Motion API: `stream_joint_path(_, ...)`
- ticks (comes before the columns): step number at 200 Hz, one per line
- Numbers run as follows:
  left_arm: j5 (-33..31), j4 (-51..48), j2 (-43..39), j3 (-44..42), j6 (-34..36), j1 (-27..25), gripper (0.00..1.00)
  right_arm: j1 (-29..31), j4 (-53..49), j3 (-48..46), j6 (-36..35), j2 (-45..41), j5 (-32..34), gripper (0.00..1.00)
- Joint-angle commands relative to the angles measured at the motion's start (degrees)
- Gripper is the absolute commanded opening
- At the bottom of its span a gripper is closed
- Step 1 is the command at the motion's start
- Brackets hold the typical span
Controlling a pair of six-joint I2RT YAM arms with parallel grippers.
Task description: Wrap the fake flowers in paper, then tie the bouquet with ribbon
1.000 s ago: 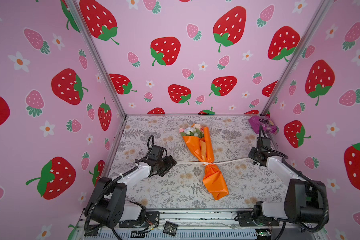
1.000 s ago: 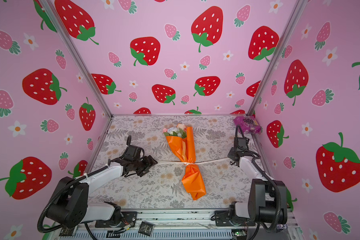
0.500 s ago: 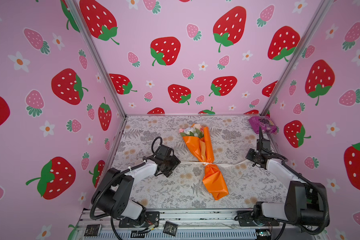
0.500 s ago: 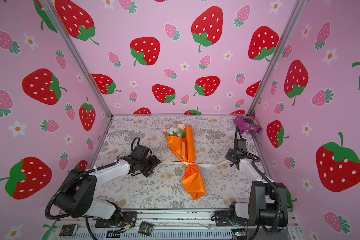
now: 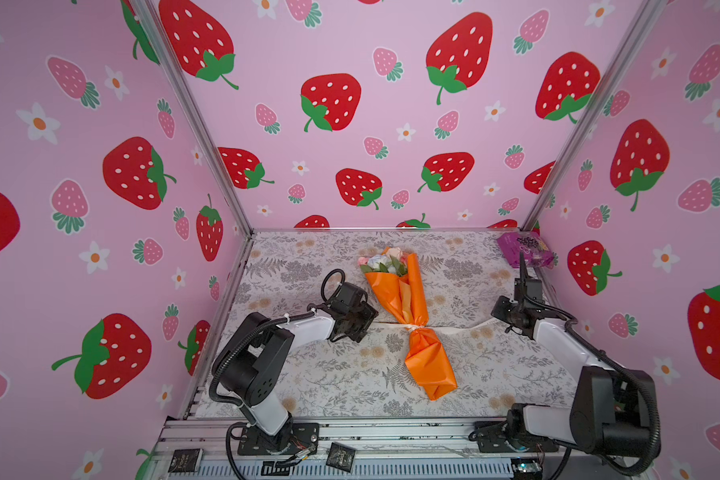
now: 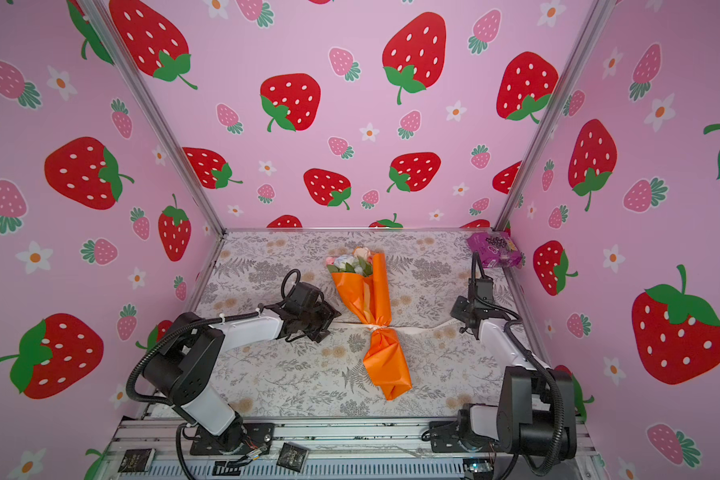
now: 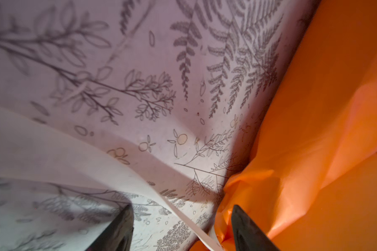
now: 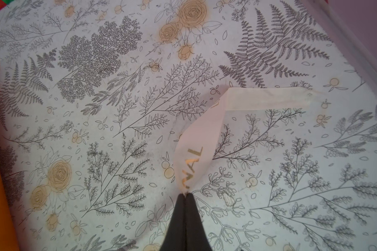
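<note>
r jaws clamped on white ribbon (image 8: 194, 139) end, l jaws apart, ribbon btwn them, just beside bouquet (image 7: 313, 130)

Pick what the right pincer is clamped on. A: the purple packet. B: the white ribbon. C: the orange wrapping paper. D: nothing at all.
B: in the right wrist view the right pincer is shut on the end of the white ribbon, which rises from between its closed tips and bears gold letters.
</note>
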Motion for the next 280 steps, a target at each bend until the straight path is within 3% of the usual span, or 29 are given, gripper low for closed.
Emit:
stream_joint_path(1,-0.7,-0.4,3.2,0.7,-3.1,-0.8,0.57,0.2,-0.9,0.1,-0.4,-1.2,0.5,0.0)
stream_joint_path(67,-2.2,0.5,2.5,0.8,-0.6,-1.6,0.0,0.2,-1.0,0.1,-0.7,-1.7,3.2,0.0)
stream_joint_path(93,-3.6,-0.7,0.4,0.2,2.3,-1.4,0.0,0.3,-0.9,0.6,-0.9,-2.0,9.0,0.0)
stream_joint_path(116,-7.2,-6.9,-2.4,1.0,9.2,-1.2,0.0,0.2,0.3,0.8,-1.3,-2.6,14.8,0.0)
stream_joint_path(148,-14.0,-17.5,-6.2,2.3,17.2,-1.1,0.0,0.3,1.0,1.2,-2.0,-2.6,17.6,0.0)
stream_joint_path(184,-14.4,-16.5,-8.4,-1.8,18.7,0.4,0.0,0.3,1.1,0.6,-1.5,-4.0,18.8,0.0)
stream_joint_path(206,-12.5,-14.9,-7.5,-2.1,19.8,0.4,0.0,0.3,0.9,0.8,-2.3,-4.9,16.3,0.0)
stream_joint_path(238,-5.3,-6.4,-5.9,-2.7,21.4,0.4,0.0,0.5,3.1,0.5,-3.6,-7.2,2.5,0.0)
stream_joint_path(254,-5.0,-4.5,-5.5,-2.8,20.9,0.4,0.01,0.7,3.6,0.3,-2.8,-8.5,-1.1,0.0)
stream_joint_path(260,-3.6,-4.4,-5.4,-2.7,20.8,0.4,0.04,0.8,3.7,0.4,-2.7,-8.9,-1.8,0.0)
stream_joint_path(269,-3.8,-4.7,-5.6,-2.5,20.4,0.4,0.2,1.0,3.5,0.5,-2.5,-9.4,-2.2,0.0)
stream_joint_path(280,-4.2,-5.1,-5.9,-2.4,20.5,0.5,0.26,1.2,3.2,0.6,-2.5,-10.0,-2.2,0.0)
